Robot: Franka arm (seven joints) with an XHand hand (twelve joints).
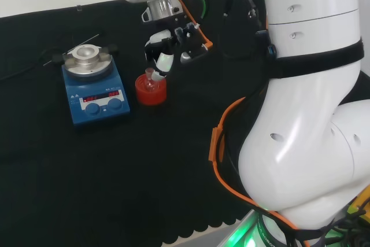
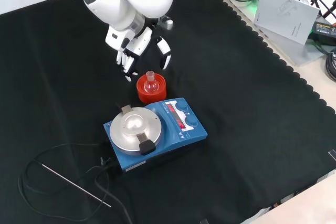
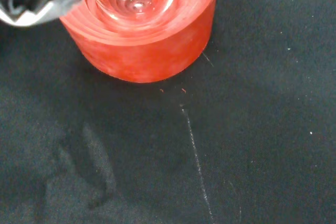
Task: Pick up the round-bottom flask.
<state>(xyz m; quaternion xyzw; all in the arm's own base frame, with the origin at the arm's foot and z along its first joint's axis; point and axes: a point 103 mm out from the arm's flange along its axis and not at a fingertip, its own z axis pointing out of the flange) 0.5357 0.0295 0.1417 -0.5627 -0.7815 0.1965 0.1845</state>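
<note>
In the front view, the blue hotplate stirrer (image 2: 155,132) stands nearest, a thin metal rod (image 2: 76,185) lying on the cloth beside it. Just behind it, the round-bottom flask (image 2: 151,83) sits upright in its red ribbed stand (image 2: 151,91), neck pointing straight up. Farther back, the hand (image 2: 137,45) hovers, fingers (image 2: 127,65) spread apart, near the neck without touching it.

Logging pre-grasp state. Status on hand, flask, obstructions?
Hand open, near the round-bottom flask, not touching. Flask upright in red ribbed stand. Blue hotplate stirrer close beside stand; nothing blocking the flask neck.
</note>
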